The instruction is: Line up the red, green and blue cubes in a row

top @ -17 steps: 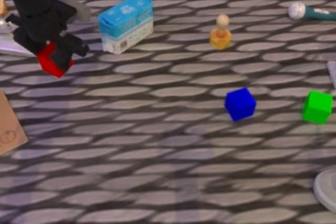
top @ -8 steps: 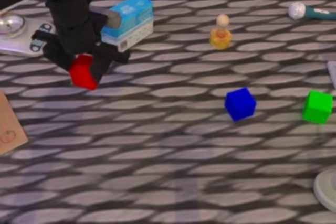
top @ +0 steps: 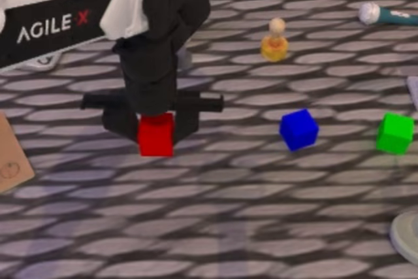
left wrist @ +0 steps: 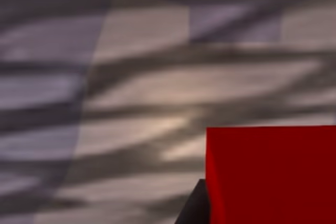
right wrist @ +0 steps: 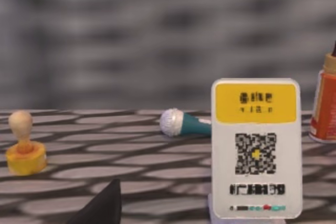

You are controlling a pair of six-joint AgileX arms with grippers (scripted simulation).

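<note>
My left gripper (top: 156, 134) has its fingers squeezed on the red cube (top: 156, 134). It holds the cube left of the middle of the table (top: 215, 227). I cannot tell if the cube touches the table. In the left wrist view the red cube (left wrist: 270, 174) fills one corner, with the table (left wrist: 131, 93) behind it.

The blue cube (top: 299, 129) sits on the table to the right of the red one, well apart from it. The green cube (top: 395, 133) sits farther right, near the right edge. All three are at about the same height across the top view.

A yellow stamp (top: 274, 40) with a wooden knob stands behind the blue cube. A microphone (top: 385, 13) lies at the far right.

I cannot see my right gripper from above. The right wrist view shows the stamp (right wrist: 23, 151), the microphone (right wrist: 184, 123) and a sign (right wrist: 256, 148) with a code on it.
</note>
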